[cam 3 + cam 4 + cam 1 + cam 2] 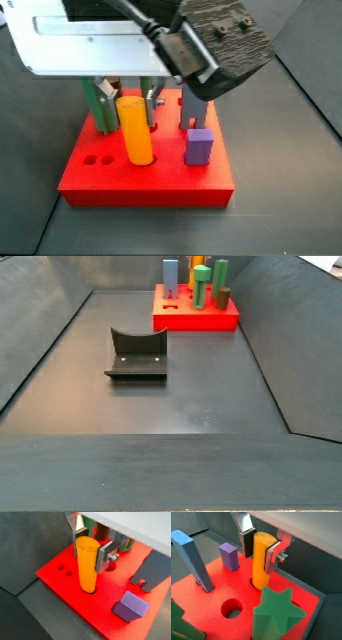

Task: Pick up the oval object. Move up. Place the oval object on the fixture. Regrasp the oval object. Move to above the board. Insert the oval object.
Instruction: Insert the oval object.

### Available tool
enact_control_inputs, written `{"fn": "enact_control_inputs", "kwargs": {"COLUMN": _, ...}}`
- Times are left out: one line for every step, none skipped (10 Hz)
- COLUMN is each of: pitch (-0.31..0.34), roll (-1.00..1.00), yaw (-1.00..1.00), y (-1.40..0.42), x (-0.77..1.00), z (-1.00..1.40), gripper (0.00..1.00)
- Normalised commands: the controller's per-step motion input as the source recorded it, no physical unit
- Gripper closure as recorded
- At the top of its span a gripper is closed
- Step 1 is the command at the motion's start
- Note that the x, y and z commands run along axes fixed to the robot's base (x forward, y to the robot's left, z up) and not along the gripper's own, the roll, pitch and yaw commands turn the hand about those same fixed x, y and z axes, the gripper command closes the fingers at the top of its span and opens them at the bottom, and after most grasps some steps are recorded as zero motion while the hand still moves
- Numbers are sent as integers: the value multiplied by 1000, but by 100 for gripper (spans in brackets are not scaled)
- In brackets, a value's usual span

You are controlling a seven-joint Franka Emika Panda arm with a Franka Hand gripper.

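Observation:
The yellow-orange oval object (87, 567) (261, 562) (135, 135) stands upright with its lower end sunk in a hole of the red board (67, 587) (211, 607) (147, 185). My gripper (90, 546) (259, 551) hangs straight above the board, its silver fingers flanking the oval object's upper end, pads against both sides. In a side view the board (197, 318) lies at the far end of the floor and the dark fixture (136, 356) sits apart in front of it, nothing resting in its notch.
On the board stand a purple block (131, 607) (229, 556) (199, 146), a blue square peg (191, 559) and a green star-topped peg (278, 614). A round hole (231, 608) and two small holes (96, 159) are open. Dark sloping walls surround the floor.

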Motion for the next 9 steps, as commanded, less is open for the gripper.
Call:
{"fn": "enact_control_inputs", "kwargs": {"pitch": 79, "roll": 311, "yaw": 71, "y": -120, "x": 451, "z": -114, "gripper": 100}}
{"fn": "enact_control_inputs", "kwargs": {"pitch": 14, "roll": 277, "yaw": 71, "y": -117, "x": 409, "z": -246, "gripper": 100}}
{"fn": "enact_control_inputs", "kwargs": {"pitch": -26, "roll": 267, "yaw": 100, "y": -123, "x": 151, "z": -349, "gripper": 100}}
{"fn": "enact_control_inputs", "kwargs": {"pitch": -130, "roll": 256, "yaw": 123, "y": -143, "x": 0, "z": -434, "gripper": 100}}
{"fn": "enact_control_inputs", "kwargs": {"pitch": -180, "roll": 226, "yaw": 106, "y": -149, "x": -60, "z": -454, "gripper": 100}}
{"fn": "enact_control_inputs", "kwargs": {"pitch": -177, "roll": 150, "yaw": 89, "y": -106, "x": -69, "z": -417, "gripper": 100}}
{"fn": "enact_control_inputs", "kwargs": {"pitch": -184, "roll": -20, "yaw": 23, "y": -9, "x": -69, "z": -160, "gripper": 100}}
{"fn": "enact_control_inputs", "kwargs": {"pitch": -160, "roll": 21, "yaw": 74, "y": -97, "x": -29, "z": -129, "gripper": 100}}
{"fn": "enact_control_inputs", "kwargs": {"pitch": -104, "roll": 223, "yaw": 74, "y": -291, "x": -91, "z": 0, "gripper": 100}}
